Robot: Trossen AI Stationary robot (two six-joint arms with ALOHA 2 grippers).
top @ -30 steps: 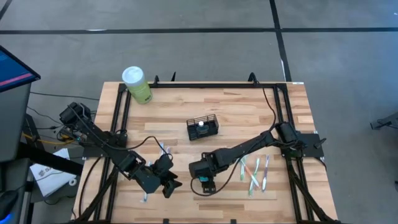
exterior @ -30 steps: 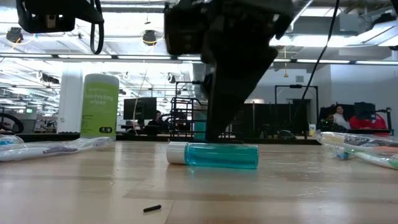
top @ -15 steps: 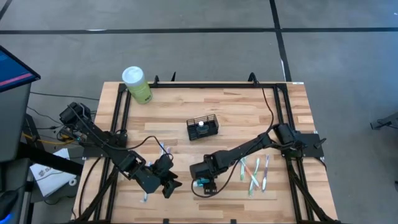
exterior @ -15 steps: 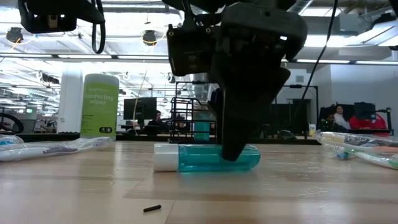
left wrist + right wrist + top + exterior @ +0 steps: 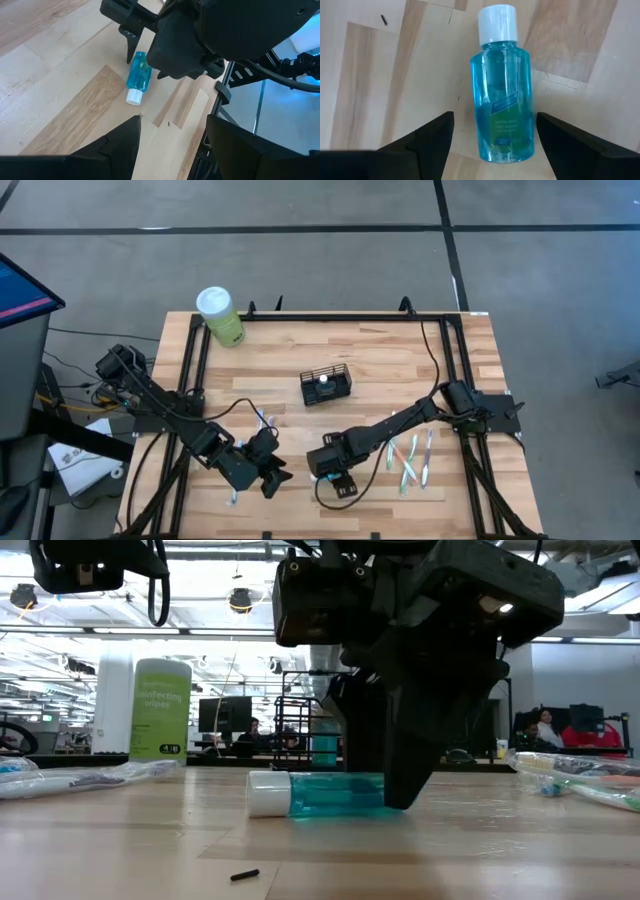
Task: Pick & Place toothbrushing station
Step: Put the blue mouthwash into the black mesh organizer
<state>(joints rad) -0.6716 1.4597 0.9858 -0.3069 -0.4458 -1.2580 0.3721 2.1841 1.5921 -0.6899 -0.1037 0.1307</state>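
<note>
The right gripper (image 5: 492,135) straddles a blue mouthwash bottle (image 5: 501,100) lying flat on the table (image 5: 400,360), fingers spread on both sides of it. The left gripper (image 5: 272,476) waits nearby, spread and empty.

Between my right pincer's fingers lies a clear blue plastic bottle with a white cap (image 5: 502,85), flat on the pale wooden plank table (image 5: 400,355). Packaged toothbrushes (image 5: 410,460) lie beside it; a green canister with white lid (image 5: 219,314) stands far off.

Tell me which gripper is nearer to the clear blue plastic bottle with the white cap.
Right. The right gripper stands open directly over the clear blue plastic bottle, one finger on each side. The left gripper waits apart, farther along the table's near edge.
</note>
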